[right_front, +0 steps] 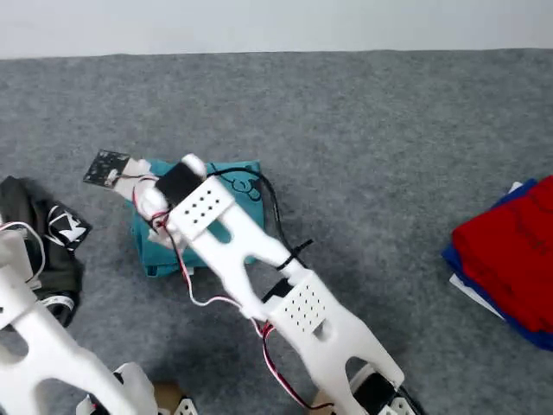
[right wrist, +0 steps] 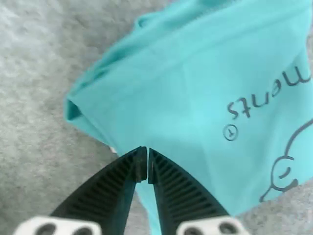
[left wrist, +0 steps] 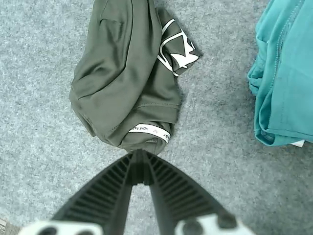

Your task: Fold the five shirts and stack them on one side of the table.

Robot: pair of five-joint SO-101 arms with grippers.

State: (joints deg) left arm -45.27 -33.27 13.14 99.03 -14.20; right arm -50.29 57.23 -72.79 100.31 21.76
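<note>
Underneath, grey carpeted table point(right_front: 363, 130), white wall point(right_front: 259, 24)

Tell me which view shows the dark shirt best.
Left wrist view: most of the dark shirt shows, white print included. The high view has it far left, partly behind an arm. The right wrist view faces the teal shirt.

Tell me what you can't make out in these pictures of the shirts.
Shirt stack: high view, cut off by the right edge; count unclear.
Teal shirt: high view, mostly under the right arm; fold quality hidden.
Dark shirt: high view, partly behind the left arm.
Right gripper: right wrist view, whether it pinches cloth is unclear.
</note>
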